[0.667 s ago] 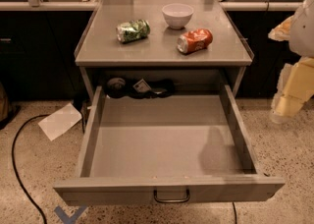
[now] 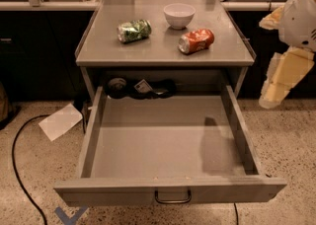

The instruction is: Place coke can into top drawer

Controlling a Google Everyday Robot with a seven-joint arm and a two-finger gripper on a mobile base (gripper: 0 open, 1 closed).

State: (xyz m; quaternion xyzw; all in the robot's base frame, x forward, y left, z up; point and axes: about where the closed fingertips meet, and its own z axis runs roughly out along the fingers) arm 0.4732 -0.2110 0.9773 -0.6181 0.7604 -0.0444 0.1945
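The coke can point(image 2: 196, 40), red-orange and dented, lies on its side on the grey table top point(image 2: 123, 51), right of centre. The top drawer point(image 2: 163, 140) is pulled fully open below the table top; its front panel with a dark pull handle point(image 2: 173, 198) faces me. The inside holds only some dark items point(image 2: 140, 88) at the back. My gripper point(image 2: 276, 88) hangs at the right edge of the view, outside the drawer's right wall and right of the table, well apart from the coke can.
A green-and-white can point(image 2: 134, 30) lies on the table top at the left. A white bowl point(image 2: 178, 15) stands at the back centre. A sheet of paper point(image 2: 60, 121) and a black cable point(image 2: 19, 169) lie on the floor at the left.
My gripper has shifted slightly left and up at the right edge. The cans, the bowl and the drawer have not moved.
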